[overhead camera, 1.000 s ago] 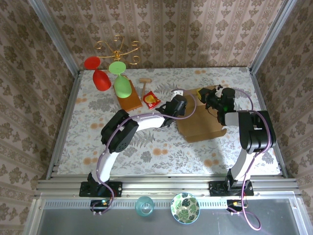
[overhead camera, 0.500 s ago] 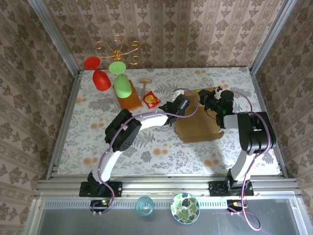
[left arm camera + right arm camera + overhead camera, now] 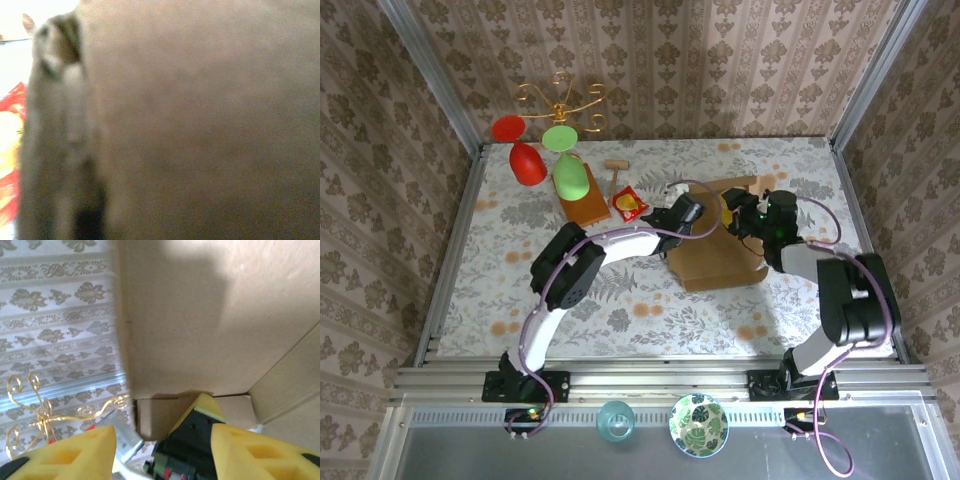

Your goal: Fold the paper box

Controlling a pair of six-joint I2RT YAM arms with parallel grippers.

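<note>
The paper box (image 3: 720,255) is brown cardboard, part folded, lying right of the table's middle with flaps raised along its far side. My left gripper (image 3: 698,212) sits at the box's raised left flap and is shut on the cardboard; brown card (image 3: 200,120) is pressed close against the left wrist camera. My right gripper (image 3: 744,216) is at the far right of the box, open, its yellow fingers (image 3: 75,452) wide apart in front of an upright panel (image 3: 215,315). The left gripper's black, yellow-tipped finger (image 3: 200,425) shows between them.
A red-yellow packet (image 3: 630,204) lies just left of the box. Further left stand a wooden board (image 3: 588,205) with a green cup (image 3: 570,178), a red cup (image 3: 527,163) and a gold wire stand (image 3: 560,98). A small wooden mallet (image 3: 615,168) lies behind.
My right gripper has opened and let go of the box flap. The left gripper has closed. The box has slid a little to the left with the left arm.
</note>
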